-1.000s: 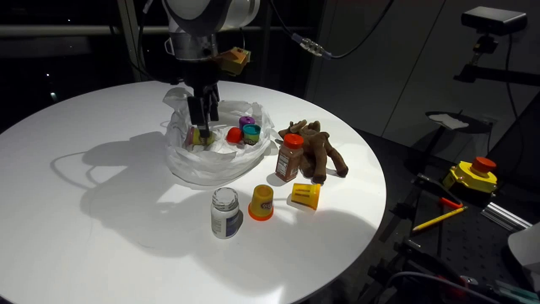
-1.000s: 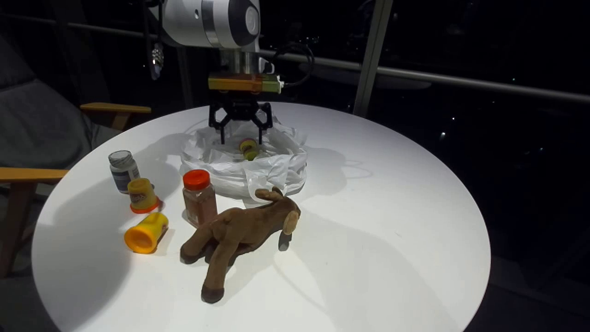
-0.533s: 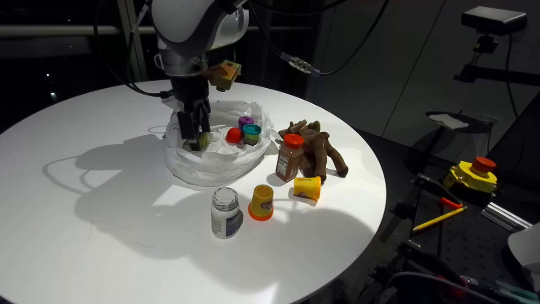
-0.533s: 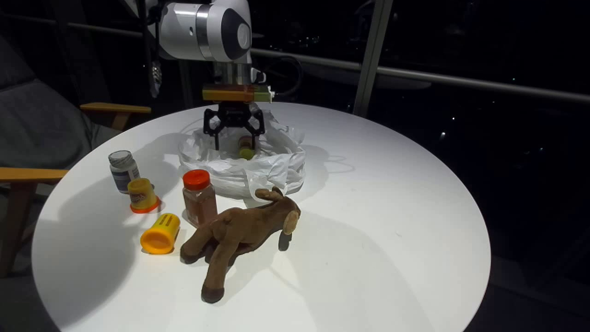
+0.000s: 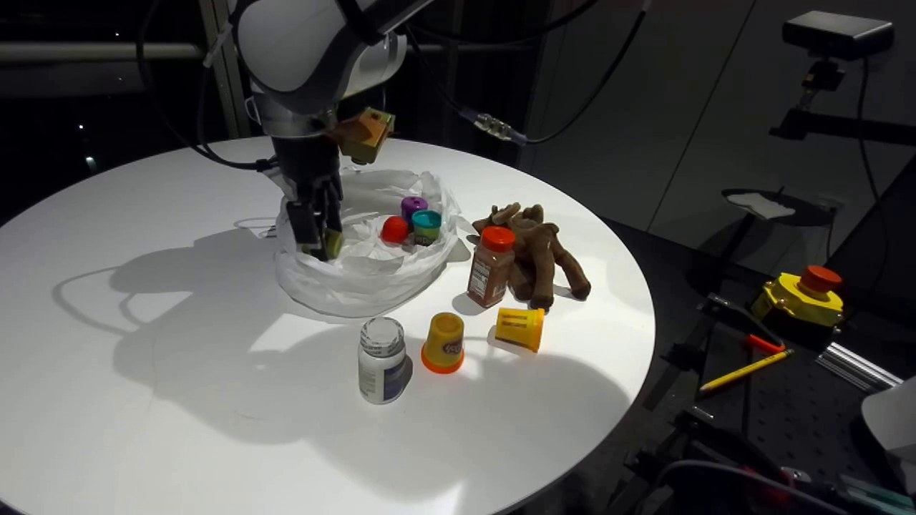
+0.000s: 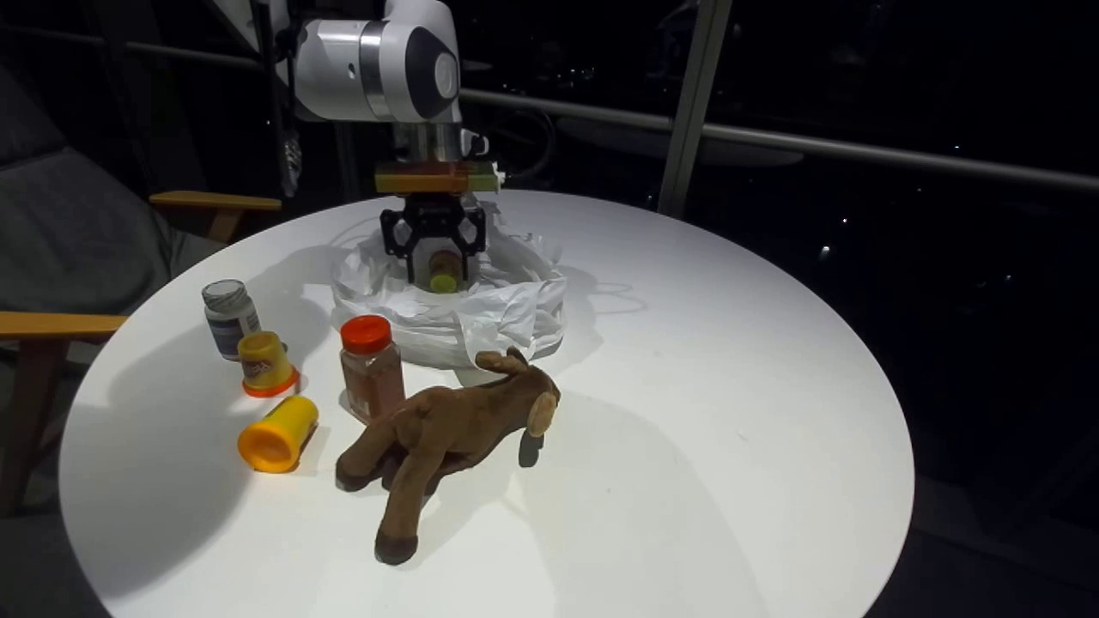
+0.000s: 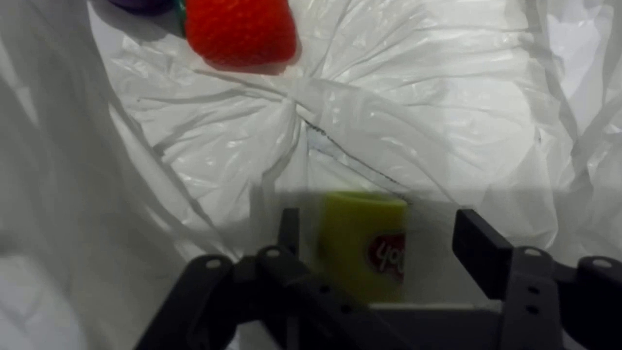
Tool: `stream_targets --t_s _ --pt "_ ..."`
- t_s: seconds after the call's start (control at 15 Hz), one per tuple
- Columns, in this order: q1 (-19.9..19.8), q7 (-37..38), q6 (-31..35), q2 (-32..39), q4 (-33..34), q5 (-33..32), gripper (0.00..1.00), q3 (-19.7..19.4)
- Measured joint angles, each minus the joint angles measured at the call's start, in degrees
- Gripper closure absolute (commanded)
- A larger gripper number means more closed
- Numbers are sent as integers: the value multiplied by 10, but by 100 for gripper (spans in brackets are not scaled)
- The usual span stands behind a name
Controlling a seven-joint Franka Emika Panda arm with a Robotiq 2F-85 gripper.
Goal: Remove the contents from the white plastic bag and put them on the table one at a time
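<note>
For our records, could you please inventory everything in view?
Table: 1, white, foreground
Bag: 1, white, on table
Yellow tub: 1, yellow, in bag
Toy: 1, red, in bag
Round item: 1, purple, in bag
Teal-lidded tub: 1, greenish, in bag
Plush animal: 1, brown, on table
Jar: 1, brown, red lid, on table
Bottle: 1, white, on table
Standing tub: 1, yellow/orange, on table
Lying tub: 1, yellow/orange, on table
Button box: 1, yellow/red, off table
Pencil: 1, yellow, off table
Camera: 1, dark, off table
Chair: 1, grey, off table
Background: uncounted, dark, indistinct
Arm: 1, white/black, above bag
Gripper: 1, black, open around yellow tub, in bag
</note>
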Motion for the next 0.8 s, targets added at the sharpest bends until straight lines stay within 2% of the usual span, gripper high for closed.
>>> stream_targets --t_s 0.07,0.13,0.2,0.6,0.8 --pt "1 2 1 4 7 -3 29 -2" --pt "2 4 2 7 14 -5 25 -4" --pt "3 6 3 10 21 -6 27 -6" --pt "7 9 4 15 42 -10 81 -14" --pt "7 11 4 15 43 -13 79 -15"
